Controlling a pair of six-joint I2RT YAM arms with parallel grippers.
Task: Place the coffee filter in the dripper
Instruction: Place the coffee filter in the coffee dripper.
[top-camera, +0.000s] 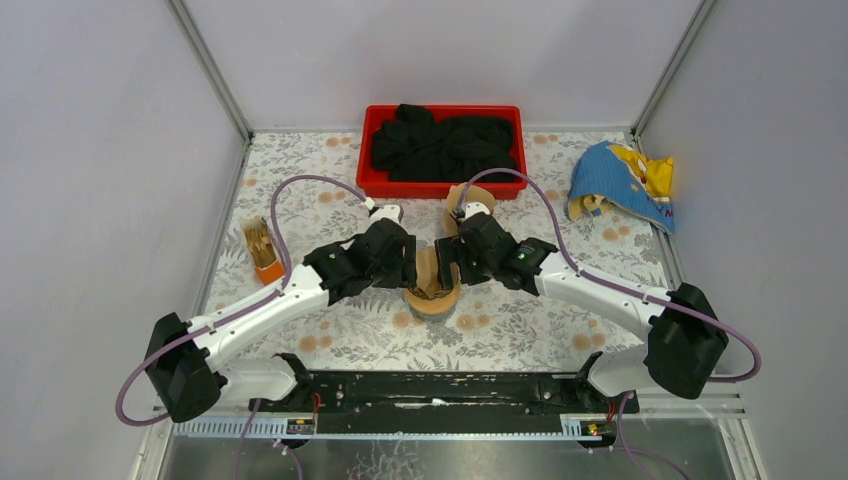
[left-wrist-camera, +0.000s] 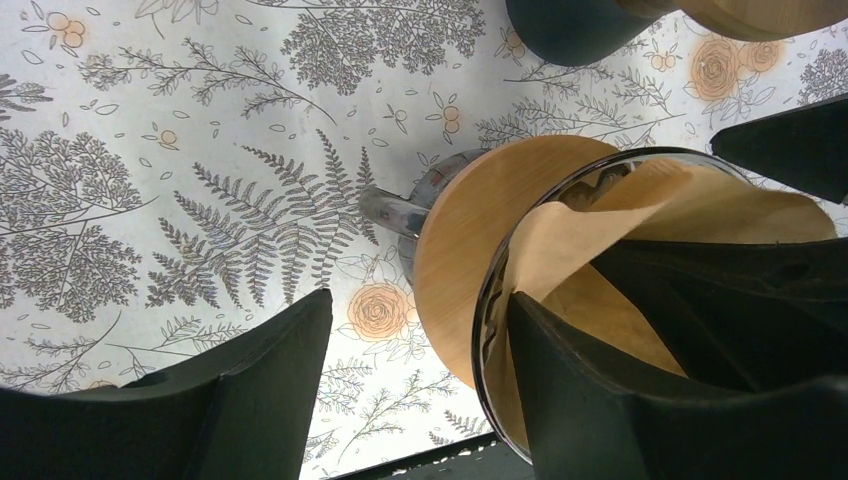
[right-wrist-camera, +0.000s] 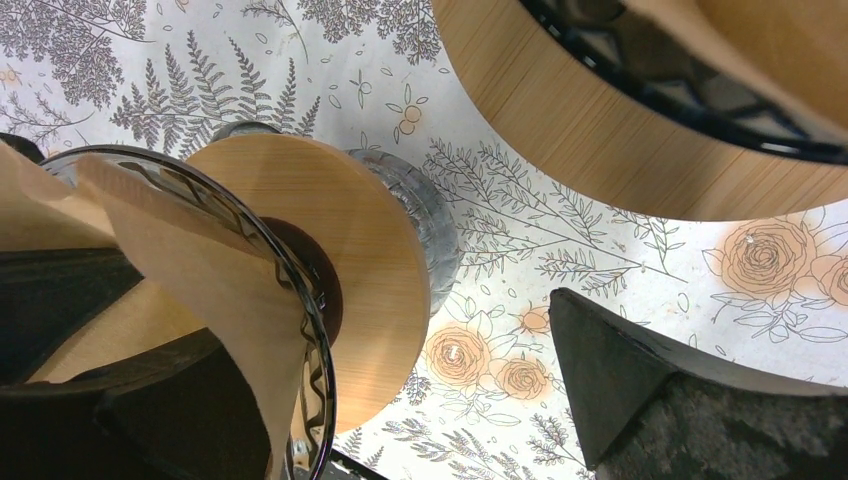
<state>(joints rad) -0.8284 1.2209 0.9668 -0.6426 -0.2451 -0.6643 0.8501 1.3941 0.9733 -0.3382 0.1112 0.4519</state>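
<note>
The glass dripper (top-camera: 436, 300) with a wooden collar (left-wrist-camera: 465, 240) stands at the table's middle. The brown paper coffee filter (top-camera: 427, 270) sits inside its cone, and it shows in the left wrist view (left-wrist-camera: 560, 235) and in the right wrist view (right-wrist-camera: 200, 260). My left gripper (top-camera: 408, 268) is open and straddles the dripper's left wall (left-wrist-camera: 418, 305). One of its fingers (left-wrist-camera: 620, 400) is inside on the filter, the other outside. My right gripper (top-camera: 452, 265) is open and straddles the opposite wall (right-wrist-camera: 350, 330) in the same way, with one finger (right-wrist-camera: 150, 410) inside.
A wooden-rimmed holder with brown filters (top-camera: 470, 203) stands just behind the dripper, close to the right gripper (right-wrist-camera: 640, 120). A red bin of black cloth (top-camera: 443, 150) is at the back. A blue and yellow bag (top-camera: 620, 185) lies back right. An orange box of sticks (top-camera: 262, 250) is left.
</note>
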